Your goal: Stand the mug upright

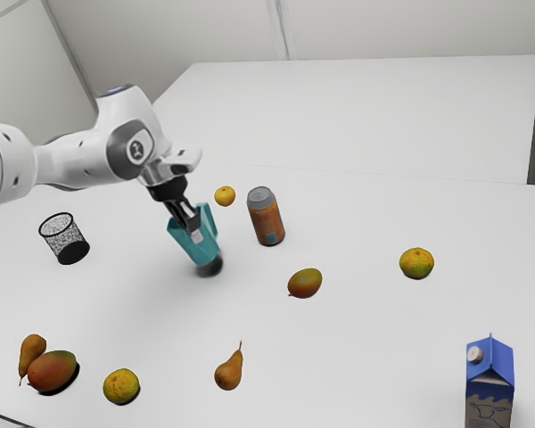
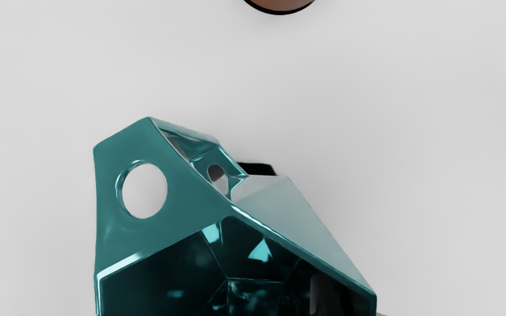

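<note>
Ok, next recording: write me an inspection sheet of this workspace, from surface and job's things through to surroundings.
Surface: smooth white table, soft shadows.
Job's things: teal faceted mug, tilted, not yet upright.
Clutter: orange-brown can with grey top; black wire-mesh cup; blue-topped milk carton; three round orange-yellow citrus fruits; two red-green mangoes; two brown pears, one against a mango.
Claw: black two-finger claw, apparently closed on the mug's wall, one finger inside the mug.
Cables: nothing seen.
Surroundings: plain pale walls beyond the table.
</note>
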